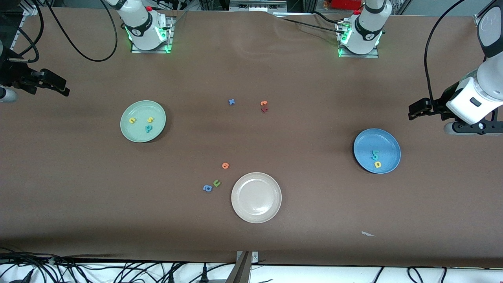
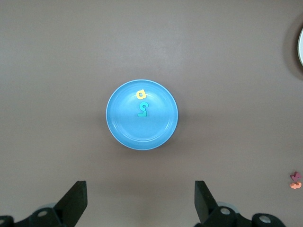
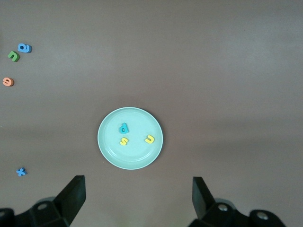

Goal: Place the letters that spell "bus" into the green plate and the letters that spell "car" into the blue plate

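Note:
The green plate [image 1: 137, 133] [image 3: 137, 158] holds the letters that spell "bus": a teal b [image 1: 148, 128] [image 3: 123, 128], a yellow u [image 1: 132, 120] [image 3: 149, 139] and a yellow s [image 1: 150, 119] [image 3: 123, 141]. The blue plate [image 1: 387, 145] [image 2: 137, 135] holds the letters that spell "car": a teal c with a thin teal piece [image 1: 375, 155] [image 2: 142, 109] and a yellow D-like letter [image 1: 377, 164] [image 2: 141, 94]. My left gripper [image 1: 416, 110] [image 2: 140, 189] hangs open and empty over bare table beside the blue plate. My right gripper [image 1: 59, 87] [image 3: 137, 182] hangs open and empty over the table's right-arm end.
An empty beige plate [image 1: 271, 212] sits near the front camera. Beside it lie an orange letter [image 1: 225, 165], a green u [image 1: 216, 183] and a blue a [image 1: 207, 188]. Mid-table lie a blue x [image 1: 231, 101] and an orange and dark red pair [image 1: 264, 106].

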Controlling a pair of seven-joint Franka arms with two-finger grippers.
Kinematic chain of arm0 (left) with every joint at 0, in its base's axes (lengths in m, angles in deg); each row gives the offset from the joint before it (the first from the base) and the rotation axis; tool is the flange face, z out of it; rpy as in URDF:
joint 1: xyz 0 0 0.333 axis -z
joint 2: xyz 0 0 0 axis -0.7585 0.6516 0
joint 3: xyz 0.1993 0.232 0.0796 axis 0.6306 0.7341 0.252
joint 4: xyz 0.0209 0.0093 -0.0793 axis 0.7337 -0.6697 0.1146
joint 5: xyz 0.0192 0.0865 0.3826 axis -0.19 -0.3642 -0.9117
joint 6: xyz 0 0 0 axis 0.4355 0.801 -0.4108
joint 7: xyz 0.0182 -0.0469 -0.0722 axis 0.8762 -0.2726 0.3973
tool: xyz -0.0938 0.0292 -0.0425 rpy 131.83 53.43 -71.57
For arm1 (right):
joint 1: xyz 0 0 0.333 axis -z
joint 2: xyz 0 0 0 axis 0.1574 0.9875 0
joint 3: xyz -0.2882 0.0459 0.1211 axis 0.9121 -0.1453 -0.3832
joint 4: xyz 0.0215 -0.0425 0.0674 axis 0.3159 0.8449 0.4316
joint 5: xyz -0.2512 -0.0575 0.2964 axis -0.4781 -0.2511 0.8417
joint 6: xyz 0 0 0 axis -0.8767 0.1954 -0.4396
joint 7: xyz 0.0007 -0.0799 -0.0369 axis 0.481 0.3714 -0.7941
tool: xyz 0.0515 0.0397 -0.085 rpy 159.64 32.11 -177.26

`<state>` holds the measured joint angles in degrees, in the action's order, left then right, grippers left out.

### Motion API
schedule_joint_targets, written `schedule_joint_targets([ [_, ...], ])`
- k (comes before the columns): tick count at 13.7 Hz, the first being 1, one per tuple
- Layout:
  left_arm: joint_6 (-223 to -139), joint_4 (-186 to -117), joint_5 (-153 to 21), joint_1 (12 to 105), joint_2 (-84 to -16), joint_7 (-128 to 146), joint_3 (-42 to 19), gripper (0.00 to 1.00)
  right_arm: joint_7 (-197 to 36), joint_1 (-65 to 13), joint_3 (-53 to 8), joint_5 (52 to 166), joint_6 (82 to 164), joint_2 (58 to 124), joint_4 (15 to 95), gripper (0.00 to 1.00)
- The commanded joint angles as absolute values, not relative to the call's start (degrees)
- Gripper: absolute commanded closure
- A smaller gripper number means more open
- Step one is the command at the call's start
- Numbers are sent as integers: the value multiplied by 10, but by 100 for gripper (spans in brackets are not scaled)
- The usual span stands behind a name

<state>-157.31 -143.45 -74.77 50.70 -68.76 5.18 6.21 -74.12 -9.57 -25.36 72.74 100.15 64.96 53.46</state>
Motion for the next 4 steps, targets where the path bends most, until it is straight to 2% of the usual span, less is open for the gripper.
schedule_joint_targets([
  [1,-1557,-1430,-735,505,-694,34,65,0,-751,-98,-251,728,993,654,522,0],
  [4,-1558,-1430,-735,505,-694,36,65,0,-751,-98,-251,728,993,654,522,0],
])
